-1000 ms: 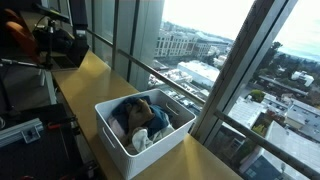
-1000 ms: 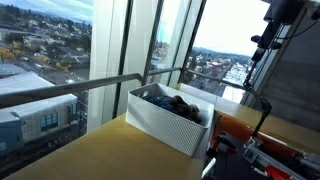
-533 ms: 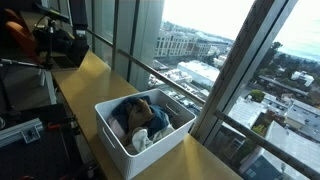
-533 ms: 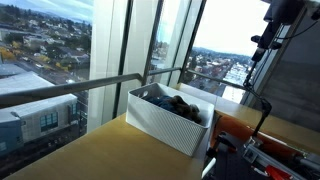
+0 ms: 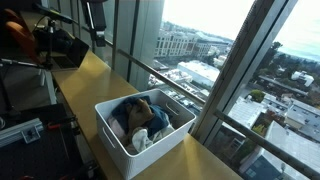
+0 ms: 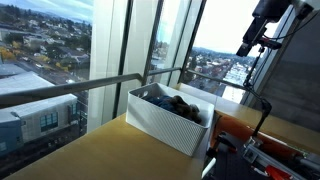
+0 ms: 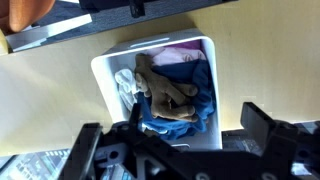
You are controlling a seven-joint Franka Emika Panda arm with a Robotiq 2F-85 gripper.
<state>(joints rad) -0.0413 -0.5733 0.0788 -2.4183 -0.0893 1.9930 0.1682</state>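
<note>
– Plastic, is it, that white rectangular bin (image 7: 105, 72)?
– Yes, textured hard plastic with rounded corners and a thick rim. It stands on a pale wooden tabletop (image 7: 45, 95) with a matte finish. Inside is a soft, crumpled heap. A brown plush piece (image 7: 165, 92) lies in the middle, with blue fabric (image 7: 200, 95) at 3 o'clock, pink cloth (image 7: 180, 55) at 12 o'clock and a white rag (image 7: 125, 85) at 9 o'clock.
– And the black gripper (image 7: 175, 128)?
– In the wrist view its two blocky dark fingers (image 7: 262, 125) stand wide apart, at 7 and 4 o'clock of the frame. Nothing sits between them, and they pinch and touch nothing.
– Where is the bin from there?
– Well below the jaws, seen through the gap between them and reaching towards 12 o'clock. In both exterior views the gripper (image 5: 97, 20) hangs high over the tabletop, well apart from the bin (image 5: 110, 140). In an exterior view the bin (image 6: 165, 125) lies at 8 o'clock of the gripper (image 6: 250, 40).
</note>
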